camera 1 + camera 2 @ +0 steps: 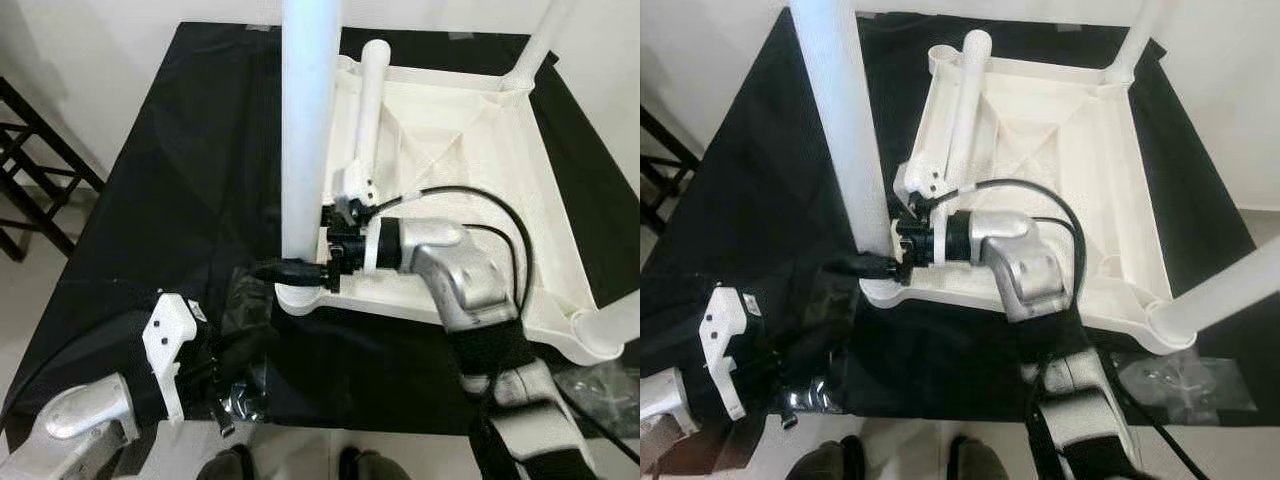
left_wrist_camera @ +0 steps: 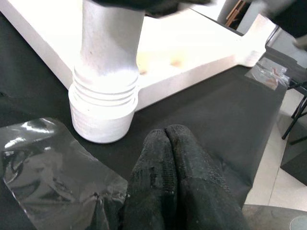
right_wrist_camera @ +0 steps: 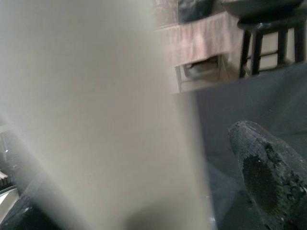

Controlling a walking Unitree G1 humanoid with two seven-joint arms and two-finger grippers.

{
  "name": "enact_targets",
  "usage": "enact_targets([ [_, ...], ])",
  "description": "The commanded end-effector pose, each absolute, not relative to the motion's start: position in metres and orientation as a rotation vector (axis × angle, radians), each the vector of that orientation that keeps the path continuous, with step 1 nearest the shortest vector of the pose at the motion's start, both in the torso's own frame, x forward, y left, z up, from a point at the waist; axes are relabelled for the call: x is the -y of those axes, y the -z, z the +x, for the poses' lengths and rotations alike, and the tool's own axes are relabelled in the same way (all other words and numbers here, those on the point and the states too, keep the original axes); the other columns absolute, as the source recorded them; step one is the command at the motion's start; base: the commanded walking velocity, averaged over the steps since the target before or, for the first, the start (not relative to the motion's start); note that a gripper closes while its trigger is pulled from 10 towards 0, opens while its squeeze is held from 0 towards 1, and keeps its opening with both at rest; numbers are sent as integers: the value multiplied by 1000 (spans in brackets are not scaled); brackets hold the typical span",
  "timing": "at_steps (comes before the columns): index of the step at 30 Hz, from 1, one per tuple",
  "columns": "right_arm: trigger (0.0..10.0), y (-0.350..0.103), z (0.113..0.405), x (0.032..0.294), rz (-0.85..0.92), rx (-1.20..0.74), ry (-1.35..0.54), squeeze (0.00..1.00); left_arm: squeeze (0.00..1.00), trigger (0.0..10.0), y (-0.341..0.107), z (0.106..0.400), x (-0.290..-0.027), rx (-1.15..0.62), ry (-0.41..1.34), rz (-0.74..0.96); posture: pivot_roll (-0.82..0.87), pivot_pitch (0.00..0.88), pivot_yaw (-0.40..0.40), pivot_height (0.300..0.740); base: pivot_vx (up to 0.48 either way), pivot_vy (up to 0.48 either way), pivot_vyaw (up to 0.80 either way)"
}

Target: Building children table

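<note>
Tabletop (image 1: pixel 470 130) lies upside down; my right gripper (image 1: pixel 290 270) is open low at the upright leg (image 1: pixel 308 130); left gripper (image 2: pixel 170 143) pressed together.

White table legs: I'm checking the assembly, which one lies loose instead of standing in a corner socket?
The white plastic leg lying flat inside the upturned white tabletop; the others stand upright at corners.

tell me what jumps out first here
An upturned white table top lies on a black-covered surface, with a tall white leg standing in its near corner. The right end effector reaches across to that leg's base, while the left end effector, fingers together, rests by crinkled clear plastic.
</note>
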State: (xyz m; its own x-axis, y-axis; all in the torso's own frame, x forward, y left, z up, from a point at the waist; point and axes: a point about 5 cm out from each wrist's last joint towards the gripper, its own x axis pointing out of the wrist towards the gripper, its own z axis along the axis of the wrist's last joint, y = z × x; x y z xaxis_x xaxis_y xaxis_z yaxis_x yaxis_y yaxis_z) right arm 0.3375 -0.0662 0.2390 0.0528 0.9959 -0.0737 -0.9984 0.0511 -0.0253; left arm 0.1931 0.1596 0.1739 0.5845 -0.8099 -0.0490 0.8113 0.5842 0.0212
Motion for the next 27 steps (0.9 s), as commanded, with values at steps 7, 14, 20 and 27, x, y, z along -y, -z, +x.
enact_targets([
  [7, 0, -243, 346, 70, -37, -75, -1639, 0, 0, 10000, -168, 191, -158, -51, 942, 39, 120, 197, -49, 740, 0, 0, 0],
  [14, 0, -237, 349, 85, -19, -53, -1608, 0, 0, 10000, -168, 189, -157, -54, 949, 33, 111, 201, -41, 740, 0, 0, 0],
  [20, 0, -209, 330, 110, -61, -33, -1236, 0, 0, 10000, -171, 186, -158, -52, 957, 31, 98, 228, -47, 740, 0, 0, 0],
  [27, 0, -147, 262, 68, 122, -194, -518, 0, 0, 10000, -175, 186, -164, -54, 957, 34, 74, 264, -17, 740, 0, 0, 0],
])
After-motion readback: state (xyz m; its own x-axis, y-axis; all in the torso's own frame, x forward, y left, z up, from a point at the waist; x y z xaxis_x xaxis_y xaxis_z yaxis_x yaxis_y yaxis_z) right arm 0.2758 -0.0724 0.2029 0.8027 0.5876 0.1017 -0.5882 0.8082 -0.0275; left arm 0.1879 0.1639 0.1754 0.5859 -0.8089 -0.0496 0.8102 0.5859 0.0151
